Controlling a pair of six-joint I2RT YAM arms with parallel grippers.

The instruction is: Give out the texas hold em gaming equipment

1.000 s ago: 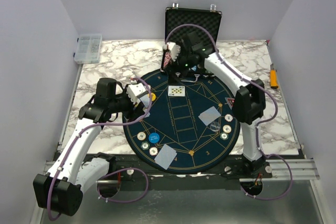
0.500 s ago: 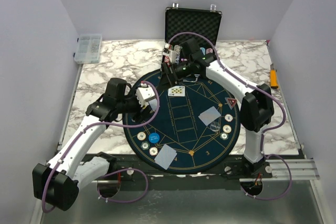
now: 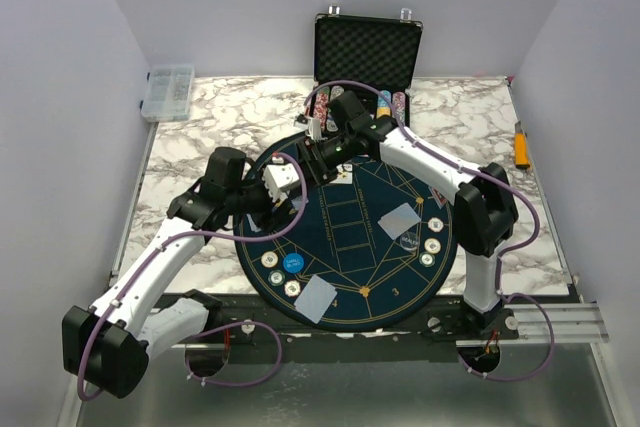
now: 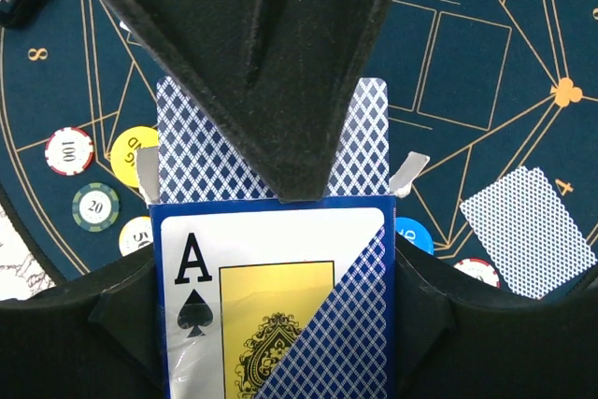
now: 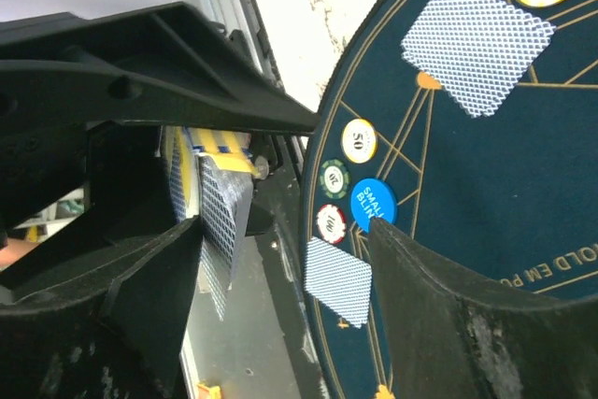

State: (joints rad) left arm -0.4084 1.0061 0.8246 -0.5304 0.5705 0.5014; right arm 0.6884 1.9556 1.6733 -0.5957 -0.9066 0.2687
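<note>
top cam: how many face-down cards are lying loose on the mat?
2: near card at the front edge, by the blue disc; right card right of centre. The right arm and left arm may hide more.

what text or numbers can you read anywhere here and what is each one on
"A" with a spade: card box
"100": red-rimmed chip
"20": green-rimmed chip
"8", "4": dark-blue mat
"50": yellow-rimmed chip
"SMALL BLIN", end hidden: blue disc
Overhead view: "3" and "4" on the mat, "DEALER" on the clear disc.
</note>
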